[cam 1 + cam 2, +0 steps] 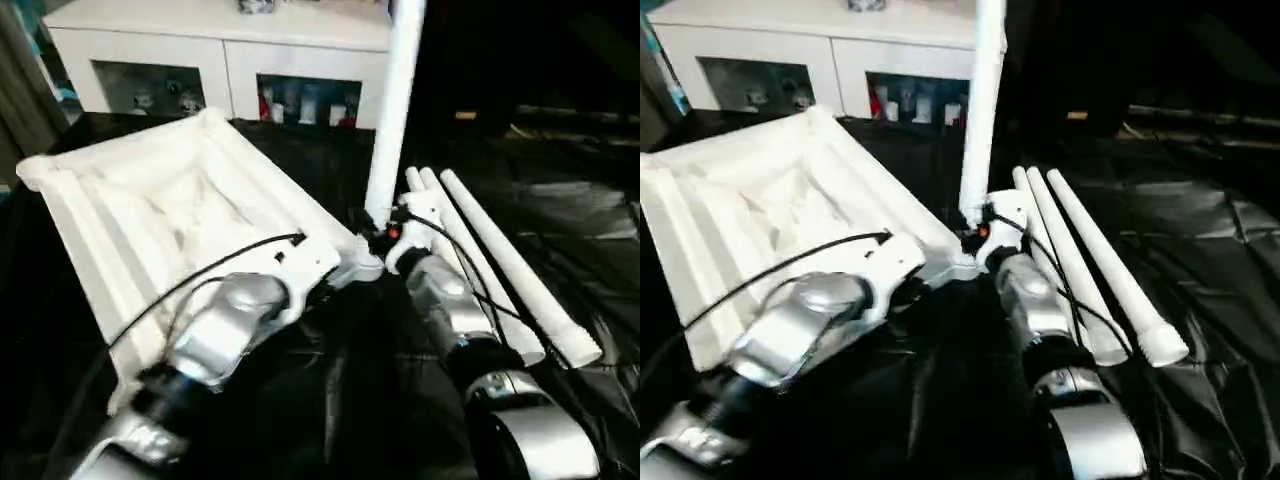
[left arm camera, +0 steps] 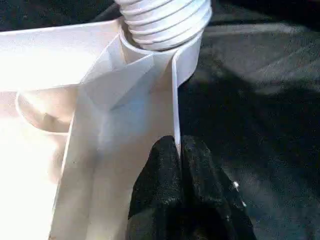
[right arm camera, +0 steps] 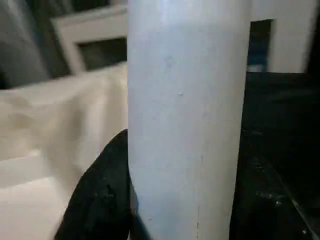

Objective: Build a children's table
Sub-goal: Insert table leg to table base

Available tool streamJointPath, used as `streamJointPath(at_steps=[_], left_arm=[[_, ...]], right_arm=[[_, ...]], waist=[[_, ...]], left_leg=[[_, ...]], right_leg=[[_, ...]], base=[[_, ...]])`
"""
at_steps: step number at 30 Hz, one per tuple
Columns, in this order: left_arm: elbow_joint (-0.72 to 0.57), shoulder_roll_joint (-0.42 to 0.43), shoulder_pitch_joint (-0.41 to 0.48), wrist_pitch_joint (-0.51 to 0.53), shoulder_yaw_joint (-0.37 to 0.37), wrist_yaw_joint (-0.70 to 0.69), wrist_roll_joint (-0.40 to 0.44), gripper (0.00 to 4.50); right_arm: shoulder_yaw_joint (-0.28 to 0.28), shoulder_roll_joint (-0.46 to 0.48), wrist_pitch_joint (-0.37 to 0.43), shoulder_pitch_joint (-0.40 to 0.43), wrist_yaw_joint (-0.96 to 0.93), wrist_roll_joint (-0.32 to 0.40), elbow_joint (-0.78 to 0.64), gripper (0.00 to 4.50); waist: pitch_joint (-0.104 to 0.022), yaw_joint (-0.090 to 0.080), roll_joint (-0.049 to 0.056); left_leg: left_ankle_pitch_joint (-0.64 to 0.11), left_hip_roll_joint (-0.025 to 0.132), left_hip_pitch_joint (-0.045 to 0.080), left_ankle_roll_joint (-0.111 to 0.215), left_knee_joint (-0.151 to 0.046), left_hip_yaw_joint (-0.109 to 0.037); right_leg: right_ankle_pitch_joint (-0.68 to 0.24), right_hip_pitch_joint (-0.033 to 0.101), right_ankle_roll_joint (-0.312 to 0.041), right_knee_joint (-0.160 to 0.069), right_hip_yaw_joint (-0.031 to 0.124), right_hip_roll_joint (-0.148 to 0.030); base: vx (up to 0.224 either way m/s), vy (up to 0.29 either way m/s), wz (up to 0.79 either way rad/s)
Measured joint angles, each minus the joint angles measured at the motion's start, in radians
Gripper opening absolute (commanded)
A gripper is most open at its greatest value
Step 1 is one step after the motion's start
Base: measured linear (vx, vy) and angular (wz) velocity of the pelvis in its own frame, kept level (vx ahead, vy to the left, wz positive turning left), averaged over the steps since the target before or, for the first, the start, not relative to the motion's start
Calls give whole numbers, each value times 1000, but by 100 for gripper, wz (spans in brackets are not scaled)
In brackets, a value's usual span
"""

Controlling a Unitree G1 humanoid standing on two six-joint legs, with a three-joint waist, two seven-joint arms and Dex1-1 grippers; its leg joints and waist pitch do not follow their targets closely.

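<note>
Here my right gripper [image 1: 382,238] clasped the upright leg [image 1: 393,110] at the table top's [image 1: 150,215] near corner socket; my left gripper [image 2: 179,150] pinched its rim, so twisting squarely seemed wise.

A black sheet [image 1: 560,220] covers the ground; the white table top [image 1: 170,220] lies left, three legs [image 1: 500,260] right.

My two black fingers [image 3: 102,200] closed around the upright white leg [image 3: 187,115], the white tabletop [image 3: 55,145] just behind, a white cabinet [image 3: 95,40] beyond
</note>
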Motion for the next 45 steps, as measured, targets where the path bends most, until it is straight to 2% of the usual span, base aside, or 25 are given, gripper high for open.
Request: streamJointPath(at_steps=[2,5,8,12,14,16,18,19,21,26,27,29,31,40,43,45], left_arm=[[-53,25,32,-10,14,-37,-14,57],[-143,52,72,-13,53,-100,-74,80],[-221,91,81,-14,122,-185,-176,104],[-242,123,71,-4,227,-294,-315,143],[-227,120,32,13,287,-317,-369,147],[-191,82,-40,18,373,-307,-418,181],[-158,49,-98,19,426,-280,-460,186],[-130,19,-135,19,460,-251,-480,204],[-95,-26,-175,26,484,-216,-511,218],[-49,-118,-207,38,453,-192,-550,248],[-43,-128,-207,43,446,-193,-553,267],[-34,-173,-209,70,448,-194,-579,276],[-28,-183,-214,74,446,-195,-590,290],[7,-215,-232,25,404,-181,-575,360],[20,-222,-236,23,403,-172,-571,364],[27,-223,-240,23,403,-165,-568,347]], right_arm=[[5,-17,25,37,80,35,-78,189],[10,-56,65,79,166,82,-171,189],[10,-96,119,105,253,126,-288,189],[15,-158,200,149,348,165,-415,189],[17,-181,241,167,380,175,-443,189],[24,-199,274,182,410,189,-473,189],[28,-210,298,196,424,200,-508,189],[35,-217,313,200,433,203,-527,189],[38,-221,325,212,436,206,-563,189],[56,-208,351,222,434,204,-580,189],[56,-207,357,222,433,204,-581,189],[55,-216,377,225,429,203,-599,189],[55,-220,386,230,423,203,-617,189],[75,-232,420,239,430,195,-652,189],[86,-232,430,239,432,191,-653,189],[91,-232,433,239,433,187,-654,189]], waist=[[2,2,3],[7,13,4],[7,22,5],[7,30,5],[8,36,5],[9,39,6],[9,39,7],[9,39,7],[9,39,7],[11,38,13],[12,37,14],[16,39,22],[17,40,28],[16,40,31],[16,40,31],[16,40,31]], left_leg=[[2,0,-9,3,2,0],[0,1,-16,7,7,0],[-2,1,-17,9,9,0],[-2,1,-15,9,12,0],[0,1,-14,6,13,0],[3,1,-13,5,13,1],[3,2,-10,5,13,2],[3,2,-9,4,13,2],[3,2,-9,4,13,2],[4,2,-10,5,14,1],[4,2,-10,5,14,1],[4,2,-11,6,15,1],[4,3,-11,6,16,1],[4,4,-11,6,19,1],[4,4,-11,6,21,1],[4,4,-11,6,22,0]], right_leg=[[0,-8,0,1,0,0],[0,-12,0,2,-1,0],[0,-12,0,2,0,0],[0,-11,0,4,0,0],[1,-11,-2,6,1,0],[3,-9,-2,6,1,-1],[4,-6,-3,6,1,-1],[5,-5,-3,6,1,-1],[5,-4,-3,5,1,-1],[6,-5,-3,5,0,-1],[6,-5,-3,5,0,-1],[6,-5,-3,5,-1,-1],[6,-5,-3,6,-1,-1],[6,-5,-3,8,-1,0],[6,-5,-3,11,-1,0],[6,-5,-3,12,-1,0]], base=[[0,0,0],[0,0,0],[0,0,0],[0,0,0],[0,0,0],[0,0,0],[0,0,0],[0,0,0],[0,0,0],[0,0,0],[0,0,0],[0,0,0],[0,0,0],[0,0,0],[0,0,0],[0,0,0]])
